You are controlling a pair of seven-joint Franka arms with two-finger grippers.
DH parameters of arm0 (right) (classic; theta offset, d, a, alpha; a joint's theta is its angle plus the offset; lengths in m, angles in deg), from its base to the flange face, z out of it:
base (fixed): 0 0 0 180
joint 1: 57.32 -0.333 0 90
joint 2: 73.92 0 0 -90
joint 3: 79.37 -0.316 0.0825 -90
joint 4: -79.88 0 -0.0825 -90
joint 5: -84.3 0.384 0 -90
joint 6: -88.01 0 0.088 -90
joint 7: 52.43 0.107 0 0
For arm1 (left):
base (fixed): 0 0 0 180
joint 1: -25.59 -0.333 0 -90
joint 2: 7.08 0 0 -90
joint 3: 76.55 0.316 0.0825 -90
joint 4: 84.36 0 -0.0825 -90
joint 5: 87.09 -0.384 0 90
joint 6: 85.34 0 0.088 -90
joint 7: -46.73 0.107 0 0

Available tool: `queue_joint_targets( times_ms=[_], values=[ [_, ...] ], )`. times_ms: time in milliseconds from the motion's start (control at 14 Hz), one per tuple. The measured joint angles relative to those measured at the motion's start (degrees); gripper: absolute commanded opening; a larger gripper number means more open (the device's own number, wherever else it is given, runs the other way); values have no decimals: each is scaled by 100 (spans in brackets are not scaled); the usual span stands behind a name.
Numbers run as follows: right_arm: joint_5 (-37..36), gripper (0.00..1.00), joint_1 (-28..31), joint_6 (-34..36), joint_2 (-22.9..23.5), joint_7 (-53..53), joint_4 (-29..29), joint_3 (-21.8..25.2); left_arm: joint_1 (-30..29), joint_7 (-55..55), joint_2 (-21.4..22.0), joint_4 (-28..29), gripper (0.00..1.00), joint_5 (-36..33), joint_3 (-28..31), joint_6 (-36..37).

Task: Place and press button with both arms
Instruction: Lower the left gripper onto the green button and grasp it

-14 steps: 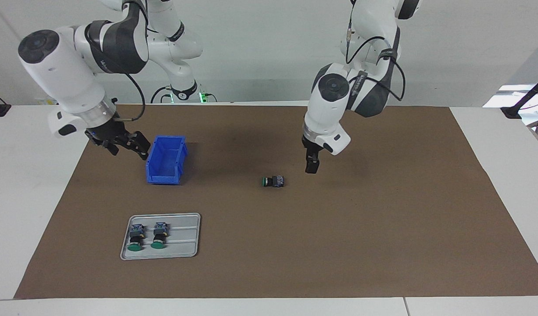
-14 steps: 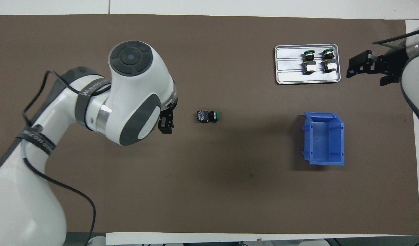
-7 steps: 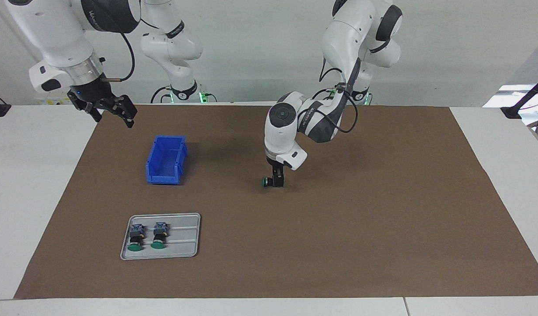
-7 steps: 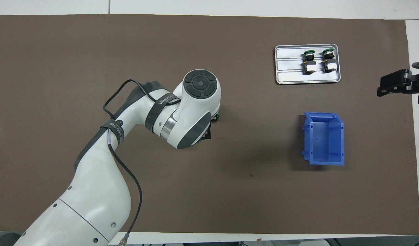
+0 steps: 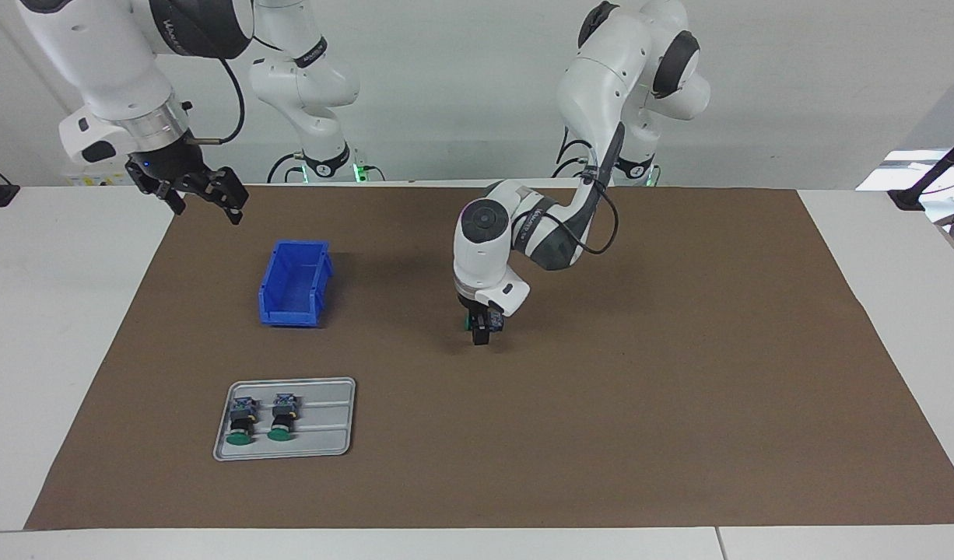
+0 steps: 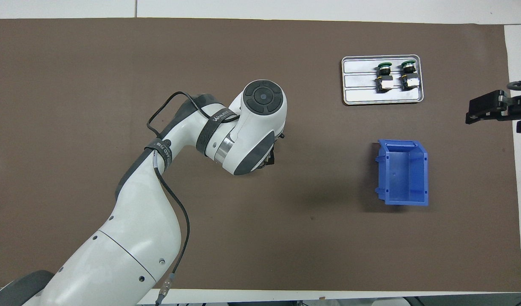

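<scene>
- Brown mat [image 6: 73, 85] on the white table [image 5: 57, 311]: read as a clock face seen from above, twelve pointing away from my bases
- My left arm [image 5: 570, 225]: reaches in from about seven o'clock and bends down over the centre of the dial, its wrist hiding most of what lies below in the overhead view
- My right arm [image 5: 111, 70]: raised and waiting at the three o'clock end of the table
- Blue bin [image 5: 294, 284]: open-topped, standing on the mat at about three o'clock, well apart from the centre
- Grey tray [image 5: 329, 435]: flat on the mat at two o'clock, farther from my bases than the bin
- My right gripper [image 5: 205, 206]: in the air over the mat's edge between two and three o'clock, its fingers spread apart with nothing between them
- My left gripper [image 5: 481, 333]: lowered to the mat at the centre, jaws wide and set astride the button; I cannot tell whether a finger touches it
- The button [image 5: 468, 322]: lying on its side at the centre of the dial between my left fingers, green cap toward the right arm's end
- Two spare buttons [image 5: 238, 424] [image 5: 281, 420]: side by side in the tray, green caps pointing to twelve
</scene>
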Motion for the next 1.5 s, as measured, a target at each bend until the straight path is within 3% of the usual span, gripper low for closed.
queue_joint_targets(
  times_ms=[356,499,855,1141,1497],
  values=[
    [0,99,39,0,0,0,-1,1,3,-38,-45,56,90,-4,1,-229],
    [0,99,39,0,0,0,-1,1,7,-40,-84,86,80,-4,1,-292],
    [0,99,31,0,0,0,-1,-19,18,-41,-94,100,29,-6,0,-331],
    [0,99,32,0,0,0,-1,-20,21,-40,-89,101,0,-27,2,-327],
    [0,99,32,0,0,0,-1,-20,5,56,78,43,0,-30,13,-222]
  ],
)
